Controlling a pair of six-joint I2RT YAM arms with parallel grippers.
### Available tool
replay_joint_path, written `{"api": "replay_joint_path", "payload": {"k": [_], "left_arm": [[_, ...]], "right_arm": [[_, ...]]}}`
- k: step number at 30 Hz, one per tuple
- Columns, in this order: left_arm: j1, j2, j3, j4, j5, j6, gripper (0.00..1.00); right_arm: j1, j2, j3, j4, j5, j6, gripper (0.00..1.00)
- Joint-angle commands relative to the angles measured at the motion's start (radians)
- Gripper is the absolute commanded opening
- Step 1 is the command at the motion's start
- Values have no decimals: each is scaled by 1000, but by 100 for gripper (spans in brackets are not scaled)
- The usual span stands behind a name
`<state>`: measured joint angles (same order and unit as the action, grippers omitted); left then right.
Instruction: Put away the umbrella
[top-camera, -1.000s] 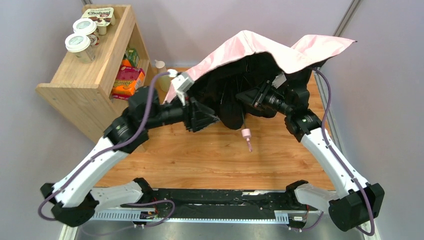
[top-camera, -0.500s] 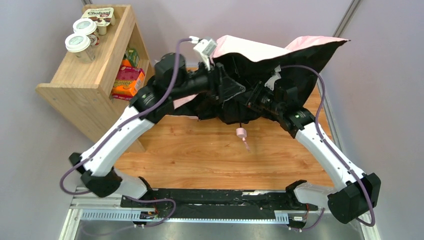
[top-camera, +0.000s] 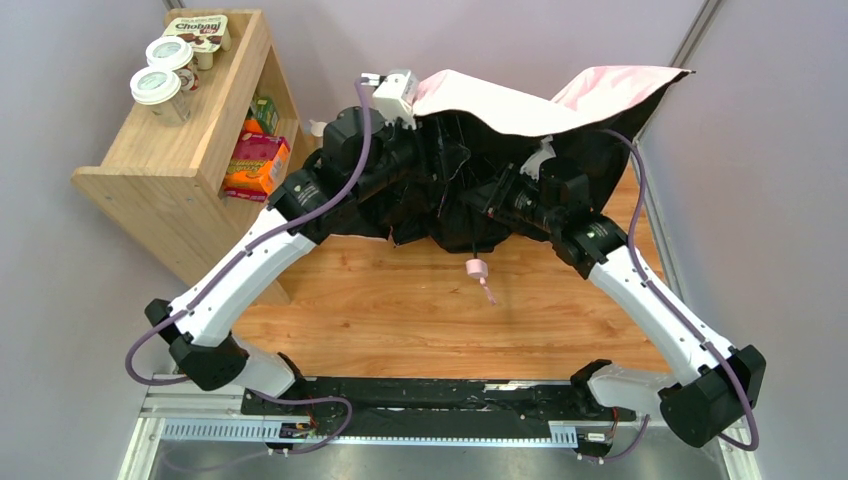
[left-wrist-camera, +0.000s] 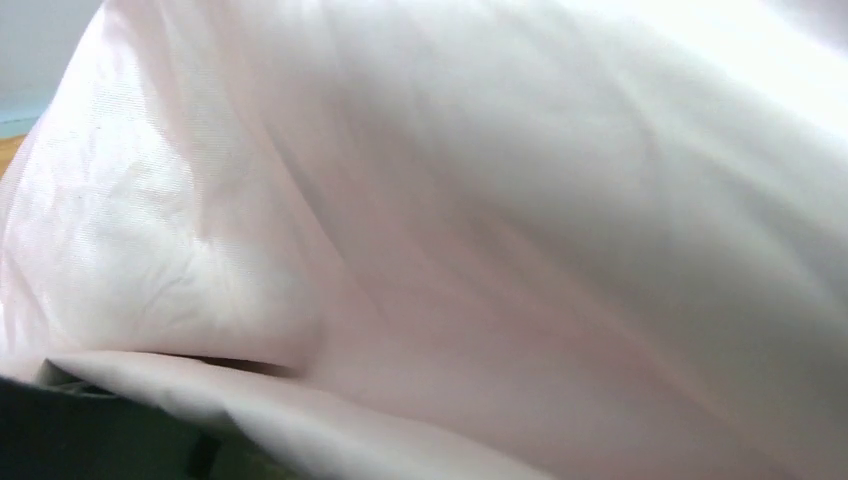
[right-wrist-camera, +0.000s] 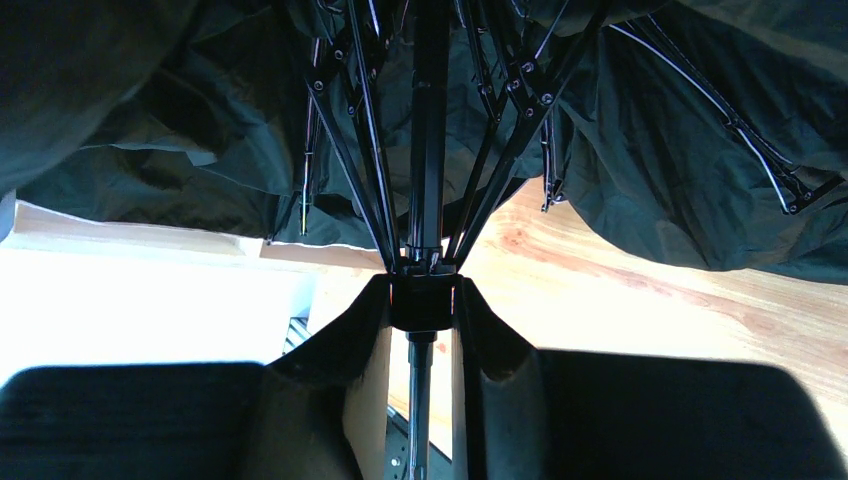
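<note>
From above, the umbrella (top-camera: 500, 100) is half open and held up over the far part of the wooden counter (top-camera: 400, 320). Its pale pink canopy faces up and its black lining and ribs sag beneath. The small pink handle (top-camera: 477, 268) hangs on the thin shaft below the fabric, clear of the wood, with its strap (top-camera: 488, 292) dangling. Only this view shows both arms reaching into the dark underside from either side, and the wooden shelf (top-camera: 170, 180) at the left, with lidded cups (top-camera: 160, 85) on top.

The right wrist camera gives what the overhead view hides. It looks up the black shaft (right-wrist-camera: 428, 150), where the ribs fan outward from a black runner block. The right end effector (right-wrist-camera: 422, 300) is clenched on that block, one finger (right-wrist-camera: 365, 340) pressed against each side. The shaft passes down between the fingers, and the lining billows above them.

The left wrist camera sees almost nothing but creased pink fabric (left-wrist-camera: 450, 250) close to the lens, with a dark edge at the lower left corner. The left arm (top-camera: 260, 250) ends under the canopy's left rim, its white camera housing (top-camera: 398, 95) poking out beside the pink edge. The left end effector itself is buried in the folds, so I cannot tell whether it is released or gripping cloth.
</note>
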<state>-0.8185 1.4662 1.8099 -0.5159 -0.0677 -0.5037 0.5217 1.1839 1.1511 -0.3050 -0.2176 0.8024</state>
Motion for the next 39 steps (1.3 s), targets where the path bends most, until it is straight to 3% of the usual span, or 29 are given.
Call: {"api": "replay_joint_path", "payload": {"k": [1,4,6,11,16,18,20,21,24,29,31,32,39], "left_arm": [[-2,-73,-81,160,-67,-1,76],[-2,-70,-115,191,-107,-9,74],[-1,-58,-124,198,-103,-16,63],[-1,-33,-176,131,-106,-25,26],[-2,-95,-421,235,30,-113,11],[-2,-101,-435,255,124,-130,11],[-2,-104,-408,242,202,-113,23],[-2,-119,-394,214,215,-108,41],[-2,-208,-428,227,255,-96,69],[-2,-358,-501,225,279,-111,70],[-1,-417,-553,221,270,-124,57],[-1,-438,-589,223,267,-128,57],[-2,-538,-685,261,272,-183,75]], "right_arm": [[23,-53,22,78,11,-63,0],[43,-67,10,113,-9,-81,0],[52,-72,10,118,-15,-94,0],[57,-116,-24,197,-31,-98,0],[55,-139,-74,294,12,-69,0],[52,-138,-97,354,40,-54,0],[52,-132,-109,383,69,-43,0],[52,-130,-110,380,92,-39,0],[47,-129,-117,386,158,-26,0],[-5,-80,-110,382,218,44,0],[-26,-58,-99,386,218,66,0],[-32,-50,-93,400,216,73,0],[-65,-6,-47,414,218,86,0]]}}
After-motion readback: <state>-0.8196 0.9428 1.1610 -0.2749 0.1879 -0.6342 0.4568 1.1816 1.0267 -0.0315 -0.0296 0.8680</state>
